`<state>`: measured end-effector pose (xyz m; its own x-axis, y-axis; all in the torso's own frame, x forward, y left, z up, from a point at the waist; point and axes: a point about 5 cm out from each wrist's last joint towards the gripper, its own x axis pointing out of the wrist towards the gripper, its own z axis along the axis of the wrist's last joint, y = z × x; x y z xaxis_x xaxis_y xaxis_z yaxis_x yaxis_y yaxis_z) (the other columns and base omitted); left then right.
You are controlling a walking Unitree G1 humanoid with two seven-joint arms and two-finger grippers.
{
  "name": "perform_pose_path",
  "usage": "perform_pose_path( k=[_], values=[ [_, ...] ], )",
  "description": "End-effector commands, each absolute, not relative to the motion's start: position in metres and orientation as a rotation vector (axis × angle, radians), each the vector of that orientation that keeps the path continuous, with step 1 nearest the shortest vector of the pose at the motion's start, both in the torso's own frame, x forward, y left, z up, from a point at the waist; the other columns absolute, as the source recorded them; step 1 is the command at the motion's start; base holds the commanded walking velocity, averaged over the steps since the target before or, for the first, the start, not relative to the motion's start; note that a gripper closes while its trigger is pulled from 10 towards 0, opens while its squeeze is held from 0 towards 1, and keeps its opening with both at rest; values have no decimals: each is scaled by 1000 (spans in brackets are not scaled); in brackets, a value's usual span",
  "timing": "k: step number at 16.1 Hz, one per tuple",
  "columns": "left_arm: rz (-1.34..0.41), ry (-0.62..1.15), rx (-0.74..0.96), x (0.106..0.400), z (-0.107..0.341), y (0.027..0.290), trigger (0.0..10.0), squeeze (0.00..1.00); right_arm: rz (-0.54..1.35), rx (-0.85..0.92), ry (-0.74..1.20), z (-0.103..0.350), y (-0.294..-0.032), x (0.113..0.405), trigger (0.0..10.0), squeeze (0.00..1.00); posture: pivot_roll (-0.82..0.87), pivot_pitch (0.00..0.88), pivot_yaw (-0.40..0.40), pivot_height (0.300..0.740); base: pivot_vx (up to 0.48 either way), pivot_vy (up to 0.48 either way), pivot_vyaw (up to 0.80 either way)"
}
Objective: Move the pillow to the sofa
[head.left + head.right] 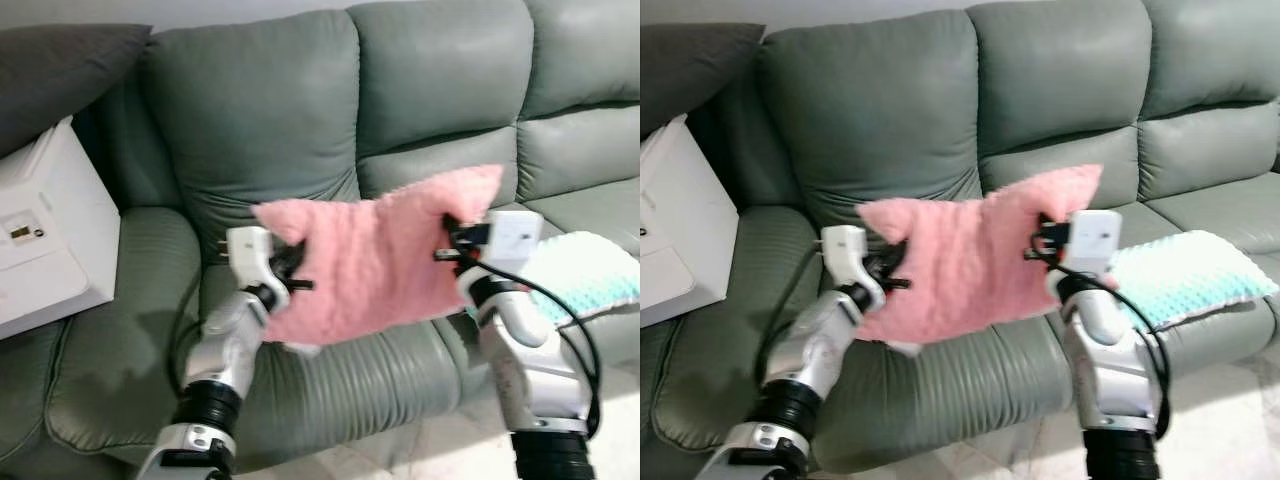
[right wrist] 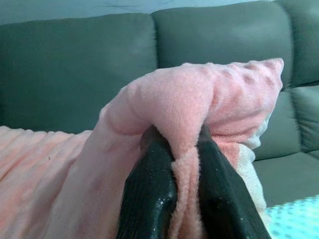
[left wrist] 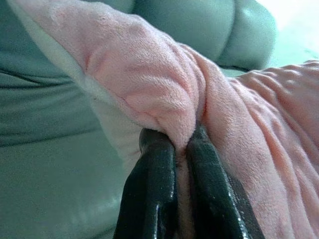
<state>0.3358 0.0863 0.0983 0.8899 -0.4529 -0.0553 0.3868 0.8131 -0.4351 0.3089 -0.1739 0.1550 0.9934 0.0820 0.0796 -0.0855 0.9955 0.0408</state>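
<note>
We hold the pink pillow [image 1: 385, 255] up in the air between our two arms, in front of the grey-green sofa [image 1: 420, 110] and above its seat cushions, not resting on them. Our left claw [image 1: 298, 268] has its black fingers [image 3: 152, 194] pressed together on a fold of plush at the pillow's left edge. Our right claw [image 1: 448, 240] pinches the opposite edge, a ridge of pink fabric squeezed between its fingers [image 2: 149, 194]. On the seat to our right lies a pale mint knitted cushion [image 1: 590, 270]. A white box [image 1: 45, 225] sits on the sofa's left armrest, with a dark grey cushion [image 1: 60, 70] behind it.
</note>
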Motion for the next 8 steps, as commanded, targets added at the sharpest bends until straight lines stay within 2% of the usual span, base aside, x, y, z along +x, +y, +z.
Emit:
perform_pose_path(
  k=[1, 4, 5, 8],
  values=[
    [-446, 135, -404, 339, 105, 88, 10000, 0, 112, 52, -108, 162, -166, 310, 10000, 0, -279, 0, 48, 740, 0, 0, 0],
    [-403, 125, -380, 341, 106, 93, 10000, 0, 147, 22, -126, 164, -162, 308, 10000, 0, -279, 0, 49, 740, 0, 0, 0],
    [-400, 123, -379, 341, 106, 94, 10000, 0, 149, 26, -127, 164, -161, 308, 10000, 0, -279, 0, 51, 740, 0, 0, 438],
    [-394, 123, -376, 342, 106, 94, 10000, 0, 149, 29, -128, 164, -161, 307, 10000, 0, -280, 0, 52, 740, 0, 0, 788]
  ],
)
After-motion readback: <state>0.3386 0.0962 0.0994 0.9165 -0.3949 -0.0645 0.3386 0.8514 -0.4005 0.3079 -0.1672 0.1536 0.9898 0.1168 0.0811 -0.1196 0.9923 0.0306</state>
